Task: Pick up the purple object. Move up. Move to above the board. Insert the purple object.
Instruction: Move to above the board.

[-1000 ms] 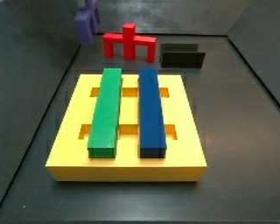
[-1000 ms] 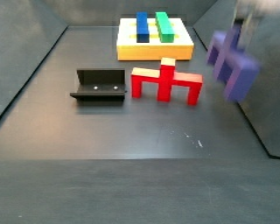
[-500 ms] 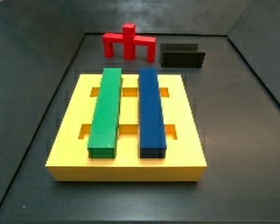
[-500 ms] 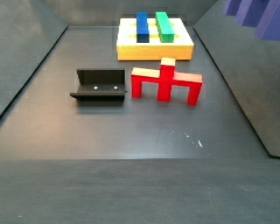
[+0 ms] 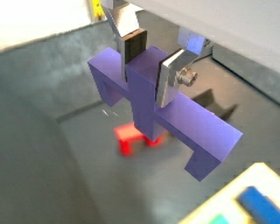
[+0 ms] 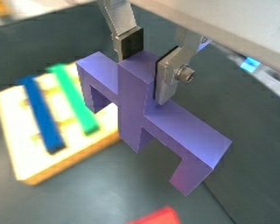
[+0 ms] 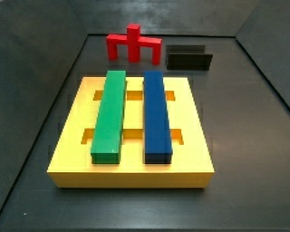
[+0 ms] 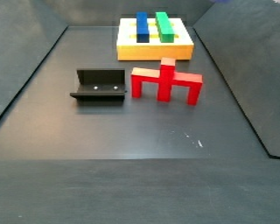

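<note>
In both wrist views the gripper point(image 5: 150, 63) point(image 6: 150, 61) is pinching the purple piece point(image 5: 166, 118) point(image 6: 149, 118) by its central stem, one silver finger point(image 5: 130, 39) pressing each side, and is holding it high above the floor (neither side view is showing the gripper or the piece). In a wrist view the red piece point(image 5: 136, 138) is lying on the floor far beneath the purple piece, partly hidden by it, with a corner of the board point(image 5: 238, 203) entering at the frame's edge; in a wrist view the board point(image 6: 43, 140) is lying below and to one side of the purple piece, carrying the blue bar point(image 6: 42, 111) and the green bar point(image 6: 74, 101) side by side, while a sliver of the red piece point(image 6: 161, 216) is showing at the frame's edge. In a side view, reading left to right, the board point(image 7: 75, 136) is bearing the green bar point(image 7: 109, 115) and then the blue bar point(image 7: 156, 115), with the red piece point(image 7: 133, 43) and the fixture point(image 7: 190, 58) standing behind it. In a side view the fixture point(image 8: 99, 86) is standing left of the red piece point(image 8: 167, 82), with the board point(image 8: 156, 47) farther back.
</note>
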### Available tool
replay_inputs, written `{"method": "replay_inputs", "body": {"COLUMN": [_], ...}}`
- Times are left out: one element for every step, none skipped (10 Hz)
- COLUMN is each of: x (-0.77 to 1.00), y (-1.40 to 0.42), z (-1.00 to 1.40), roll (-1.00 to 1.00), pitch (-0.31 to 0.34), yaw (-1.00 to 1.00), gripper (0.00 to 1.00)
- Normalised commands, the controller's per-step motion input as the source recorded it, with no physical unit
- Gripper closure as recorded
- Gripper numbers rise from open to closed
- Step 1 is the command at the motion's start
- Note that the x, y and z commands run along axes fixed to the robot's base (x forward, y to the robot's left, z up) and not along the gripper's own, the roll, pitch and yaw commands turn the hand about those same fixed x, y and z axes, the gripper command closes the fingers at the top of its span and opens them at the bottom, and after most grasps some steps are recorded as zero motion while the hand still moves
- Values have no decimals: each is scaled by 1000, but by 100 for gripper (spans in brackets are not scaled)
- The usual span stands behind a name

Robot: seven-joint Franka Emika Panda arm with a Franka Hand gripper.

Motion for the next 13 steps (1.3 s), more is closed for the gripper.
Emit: {"method": "replay_inputs", "body": {"x": [806,838,854,897,595,298,141,50,48,54,57,57,60], "y": [-1400,-1400,-1400,-1400,-854,-351,-153,-84,-69,-48,-39,-34,-29], "z": [189,202,200,204,137,66,46,34,28,27,26,26,27], "roll": [-18,-21,-16,-12,-5,8,3,4,5,6,9,13,21], "pitch": [56,63,73,84,95,108,103,93,99,111,124,141,168], "yaw": [1000,1000,1000,1000,1000,1000,1000,1000,1000,1000,1000,1000,1000], "gripper": [100,100,100,100,100,100,100,100,100,100,100,100,100]}}
